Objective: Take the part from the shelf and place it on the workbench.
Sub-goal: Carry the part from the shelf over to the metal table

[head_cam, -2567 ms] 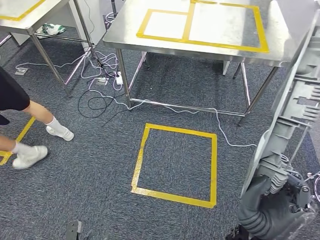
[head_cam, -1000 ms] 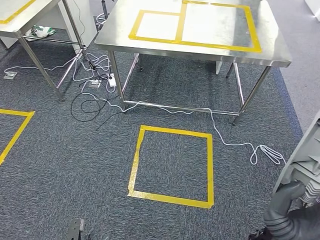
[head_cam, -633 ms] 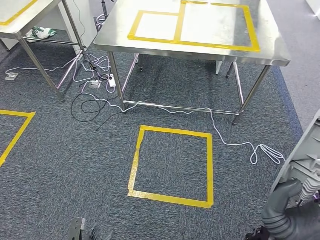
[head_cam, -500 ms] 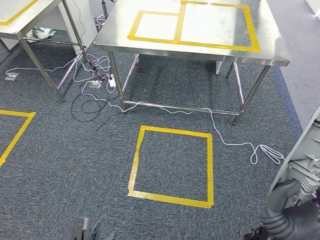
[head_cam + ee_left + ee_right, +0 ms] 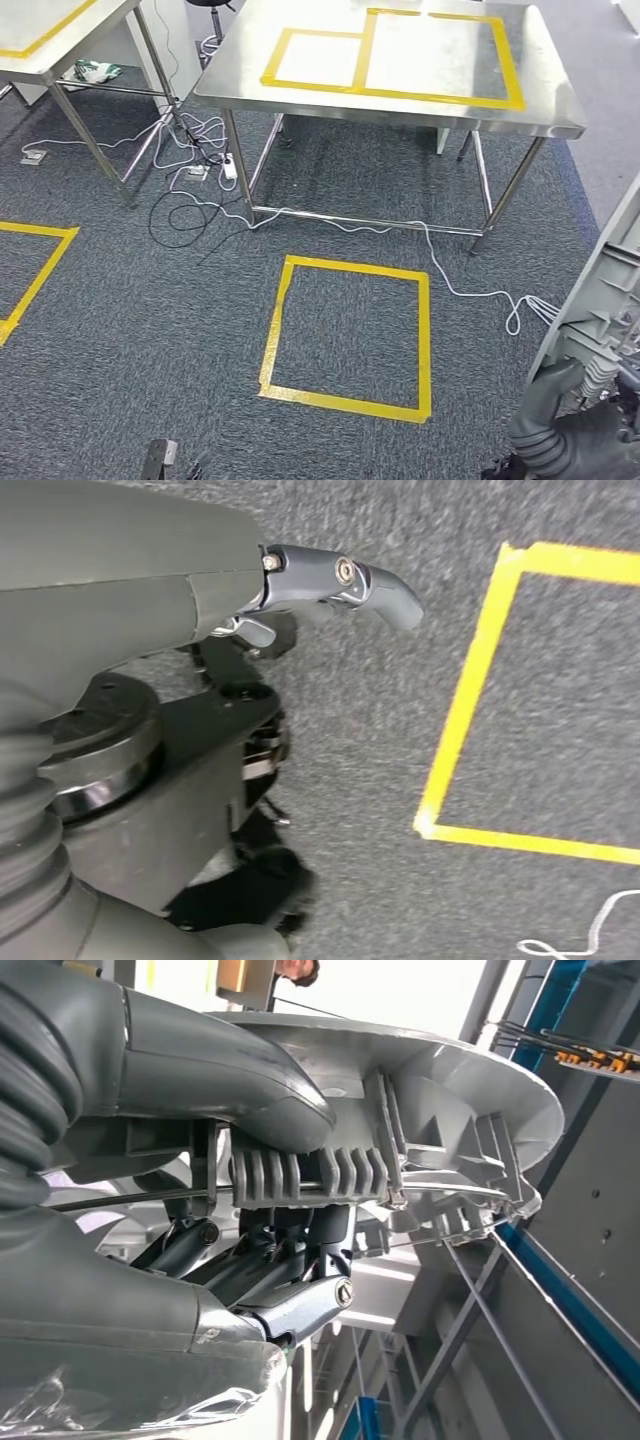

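The part (image 5: 604,290), a pale grey ribbed plastic moulding, stands at my right side, rising along the right edge of the head view. My right hand (image 5: 249,1210) holds it: the thick thumb (image 5: 226,1075) lies across one face of the moulding and my darker fingers (image 5: 302,1305) press up against the ribs on the other face, so the part is clamped between them. My right wrist cover shows dark and ribbed just below the part in the head view.

My left hand (image 5: 332,580) hangs low over the carpet with nothing in it; one finger sticks straight out, but I cannot tell how the rest lie.

Ahead of me stands the workbench (image 5: 241,85), a steel table with yellow tape rectangles (image 5: 392,60) marked on its top. A white cable (image 5: 453,285) trails from under it across the floor, passing beyond the far side of a yellow tape square (image 5: 347,335) on the carpet in front of me. A second steel table (image 5: 45,45) stands to the left, with a tangle of wires (image 5: 189,170) and a power strip between the two. The floor is dark speckled carpet (image 5: 151,340).
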You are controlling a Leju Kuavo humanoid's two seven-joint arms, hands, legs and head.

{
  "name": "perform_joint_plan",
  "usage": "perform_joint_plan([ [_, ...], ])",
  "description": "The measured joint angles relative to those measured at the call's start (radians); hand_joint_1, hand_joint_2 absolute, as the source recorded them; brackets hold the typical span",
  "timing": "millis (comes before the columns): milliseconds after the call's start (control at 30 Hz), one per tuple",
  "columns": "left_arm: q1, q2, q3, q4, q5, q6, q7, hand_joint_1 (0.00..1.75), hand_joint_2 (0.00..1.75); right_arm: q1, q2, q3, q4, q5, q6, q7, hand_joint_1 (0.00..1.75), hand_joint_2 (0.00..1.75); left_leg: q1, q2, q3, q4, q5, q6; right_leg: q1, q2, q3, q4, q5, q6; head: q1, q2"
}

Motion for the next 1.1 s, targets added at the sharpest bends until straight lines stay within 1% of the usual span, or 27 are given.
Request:
perform_joint_plan([
  [33, 0.003, 0.001, 0.000, 0.001, -0.001, -0.003, 0.006, 0.00, 1.75, 0.000, 0.000, 0.000, 0.000, 0.011, 0.000, 0.000, 1.75, 1.75, 0.002, 0.000, 0.006, 0.001, -0.005, -0.006, -0.003, -0.002, 0.003, -0.014, 0.018, 0.003, 0.001, 0.000],
  [100, 0.008, 0.004, 0.000, 0.002, -0.003, -0.006, 0.016, 0.00, 1.75, 0.000, 0.000, -0.001, 0.000, 0.031, 0.000, 0.001, 1.75, 1.75, 0.008, 0.000, 0.023, 0.005, -0.020, -0.022, -0.014, -0.004, 0.055, -0.127, 0.084, 0.014, 0.001, 0.000],
  [133, 0.010, 0.006, 0.000, 0.002, -0.004, -0.006, 0.019, 0.00, 1.75, -0.001, 0.000, -0.002, -0.001, 0.038, 0.000, 0.001, 1.75, 1.75, 0.009, 0.000, 0.030, 0.009, -0.030, -0.031, -0.017, -0.005, 0.082, -0.187, 0.097, 0.015, 0.005, 0.000],
  [167, 0.010, 0.009, 0.000, 0.002, -0.004, -0.005, 0.022, 0.00, 1.75, -0.002, 0.001, -0.003, -0.003, 0.043, 0.000, 0.001, 1.75, 1.75, 0.008, 0.000, 0.034, 0.012, -0.040, -0.041, -0.019, -0.004, 0.102, -0.226, 0.098, 0.008, 0.007, 0.000],
  [200, 0.010, 0.012, 0.000, 0.002, -0.005, -0.004, 0.024, 0.00, 1.75, -0.002, 0.002, -0.005, -0.006, 0.048, 0.000, 0.001, 1.75, 1.75, 0.008, 0.000, 0.037, 0.014, -0.048, -0.048, -0.017, -0.002, 0.111, -0.241, 0.088, -0.004, 0.007, 0.000],
  [233, 0.010, 0.013, 0.000, 0.002, -0.005, -0.003, 0.025, 0.00, 1.75, -0.002, 0.004, -0.006, -0.009, 0.054, 0.000, 0.001, 1.75, 1.75, 0.008, 0.000, 0.041, 0.016, -0.052, -0.054, -0.013, -0.001, 0.114, -0.244, 0.075, -0.022, 0.006, 0.000],
  [267, 0.009, 0.013, 0.000, 0.002, -0.005, -0.001, 0.025, 0.00, 1.75, -0.002, 0.005, -0.008, -0.012, 0.058, 0.000, 0.001, 1.75, 1.75, 0.011, 0.000, 0.042, 0.018, -0.052, -0.059, -0.010, 0.002, 0.119, -0.241, 0.074, -0.035, 0.001, 0.000],
  [300, 0.007, 0.012, 0.000, 0.002, -0.005, 0.002, 0.026, 0.00, 1.75, -0.002, 0.006, -0.009, -0.016, 0.061, 0.000, 0.001, 1.75, 1.75, 0.014, 0.001, 0.036, 0.036, -0.043, -0.063, -0.008, 0.004, 0.127, -0.241, 0.071, -0.044, -0.002, 0.000],
  [333, 0.004, 0.011, 0.000, 0.002, -0.005, 0.006, 0.027, 0.00, 1.75, -0.002, 0.007, -0.010, -0.019, 0.062, 0.000, 0.001, 1.75, 1.75, 0.015, 0.001, 0.014, 0.075, -0.030, -0.067, -0.006, 0.004, 0.138, -0.243, 0.066, -0.052, -0.003, 0.000],
  [400, 0.002, 0.009, 0.000, 0.003, -0.004, 0.015, 0.031, 0.00, 1.75, -0.001, 0.008, -0.010, -0.023, 0.062, 0.000, 0.001, 1.75, 1.75, 0.015, 0.002, -0.074, 0.205, -0.025, -0.068, -0.003, 0.004, 0.169, -0.255, 0.054, -0.063, -0.007, 0.000],
  [467, 0.003, 0.007, 0.000, 0.004, -0.002, 0.020, 0.034, 0.00, 1.75, -0.001, 0.008, -0.010, -0.024, 0.061, 0.000, 0.001, 1.75, 1.75, 0.012, 0.003, -0.171, 0.310, -0.080, -0.064, 0.000, 0.008, 0.205, -0.272, 0.036, -0.070, -0.008, 0.000],
  [500, 0.004, 0.007, 0.000, 0.004, -0.001, 0.021, 0.035, 0.00, 1.75, -0.001, 0.008, -0.010, -0.024, 0.061, 0.000, 0.001, 1.75, 1.75, 0.009, 0.003, -0.204, 0.326, -0.112, -0.060, 0.001, 0.011, 0.228, -0.280, 0.024, -0.071, -0.008, 0.000],
  [533, 0.005, 0.007, 0.000, 0.004, 0.000, 0.022, 0.035, 0.00, 1.75, -0.001, 0.008, -0.010, -0.024, 0.060, 0.000, 0.001, 1.75, 1.75, 0.005, 0.003, -0.223, 0.316, -0.132, -0.056, 0.001, 0.015, 0.253, -0.288, 0.011, -0.070, -0.008, 0.000],
  [567, 0.005, 0.008, 0.000, 0.004, 0.001, 0.022, 0.035, 0.00, 1.75, -0.001, 0.008, -0.010, -0.024, 0.060, 0.000, 0.001, 1.75, 1.75, 0.001, 0.003, -0.229, 0.280, -0.124, -0.051, 0.000, 0.017, 0.280, -0.295, -0.004, -0.068, -0.008, 0.000],
  [600, 0.007, 0.009, 0.000, 0.004, 0.002, 0.023, 0.035, 0.00, 1.75, -0.001, 0.008, -0.010, -0.024, 0.059, 0.000, 0.001, 1.75, 1.75, -0.004, 0.003, -0.225, 0.226, -0.079, -0.045, -0.001, 0.019, 0.303, -0.302, -0.020, -0.066, -0.008, 0.000],
  [667, 0.010, 0.011, 0.000, 0.004, 0.003, 0.026, 0.035, 0.00, 1.75, -0.001, 0.008, -0.011, -0.024, 0.059, 0.000, 0.001, 1.75, 1.75, -0.014, 0.002, -0.211, 0.098, 0.060, -0.032, 0.000, 0.025, 0.341, -0.311, -0.050, -0.058, -0.012, 0.000],
  [700, 0.011, 0.011, 0.000, 0.005, 0.004, 0.029, 0.037, 0.00, 1.75, -0.002, 0.008, -0.011, -0.024, 0.059, 0.000, 0.001, 1.75, 1.75, -0.016, 0.001, -0.205, 0.055, 0.120, -0.028, 0.002, 0.028, 0.355, -0.316, -0.065, -0.053, -0.013, 0.000],
  [733, 0.012, 0.010, 0.001, 0.005, 0.004, 0.037, 0.040, 0.00, 1.75, -0.002, 0.008, -0.011, -0.025, 0.059, 0.000, 0.001, 1.75, 1.75, -0.018, -0.001, -0.202, 0.034, 0.153, -0.028, 0.005, 0.031, 0.371, -0.324, -0.080, -0.049, -0.015, 0.000],
  [800, 0.007, 0.008, 0.001, 0.005, 0.006, 0.057, 0.048, 0.00, 1.75, -0.002, 0.009, -0.011, -0.027, 0.060, 0.000, 0.001, 1.75, 1.75, -0.015, -0.003, -0.194, 0.034, 0.164, -0.026, 0.007, 0.031, 0.401, -0.345, -0.103, -0.040, -0.016, 0.000],
  [833, 0.004, 0.007, 0.001, 0.005, 0.007, 0.069, 0.051, 0.00, 1.75, -0.002, 0.009, -0.011, -0.027, 0.060, 0.000, 0.001, 1.75, 1.75, -0.013, -0.004, -0.189, 0.036, 0.159, -0.022, 0.007, 0.025, 0.407, -0.340, -0.115, -0.037, -0.015, 0.000],
  [867, -0.001, 0.005, 0.002, 0.005, 0.010, 0.082, 0.053, 0.00, 1.75, -0.002, 0.009, -0.011, -0.028, 0.061, 0.000, 0.001, 1.75, 1.75, -0.013, -0.005, -0.183, 0.036, 0.151, -0.016, 0.009, 0.017, 0.395, -0.309, -0.134, -0.035, -0.012, 0.000],
  [900, -0.004, 0.004, 0.003, 0.005, 0.014, 0.096, 0.056, 0.00, 1.75, -0.002, 0.009, -0.011, -0.028, 0.061, 0.000, 0.001, 1.75, 1.75, -0.013, -0.005, -0.176, 0.035, 0.141, -0.010, 0.012, 0.007, 0.360, -0.247, -0.160, -0.035, -0.010, 0.000],
  [967, -0.007, 0.001, 0.006, 0.005, 0.024, 0.119, 0.060, 0.00, 1.75, -0.002, 0.009, -0.011, -0.028, 0.063, 0.000, 0.001, 1.75, 1.75, -0.016, -0.005, -0.161, 0.036, 0.121, -0.001, 0.022, -0.002, 0.246, -0.086, -0.207, -0.038, -0.005, 0.000],
  [1000, -0.007, 0.001, 0.008, 0.005, 0.027, 0.125, 0.062, 0.00, 1.75, -0.002, 0.009, -0.012, -0.028, 0.063, 0.000, 0.001, 1.75, 1.75, -0.018, -0.005, -0.152, 0.036, 0.111, 0.003, 0.027, -0.003, 0.194, -0.030, -0.206, -0.041, -0.005, 0.000],
  [1033, -0.006, 0.000, 0.009, 0.005, 0.029, 0.129, 0.063, 0.00, 1.75, -0.002, 0.009, -0.012, -0.028, 0.063, 0.000, 0.001, 1.75, 1.75, -0.021, -0.006, -0.139, 0.036, 0.102, 0.006, 0.030, -0.003, 0.159, -0.015, -0.179, -0.045, -0.005, 0.000],
  [1067, -0.006, -0.001, 0.009, 0.005, 0.029, 0.131, 0.063, 0.00, 1.75, -0.002, 0.009, -0.013, -0.028, 0.063, 0.000, 0.001, 1.75, 1.75, -0.024, -0.008, -0.124, 0.036, 0.092, 0.008, 0.033, -0.003, 0.143, -0.042, -0.129, -0.050, -0.004, 0.000],
  [1100, -0.006, -0.001, 0.010, 0.005, 0.029, 0.132, 0.064, 0.00, 1.75, -0.001, 0.009, -0.014, -0.028, 0.064, 0.000, 0.001, 1.75, 1.75, -0.026, -0.009, -0.107, 0.035, 0.082, 0.009, 0.036, -0.004, 0.143, -0.099, -0.067, -0.056, -0.004, 0.000],
])
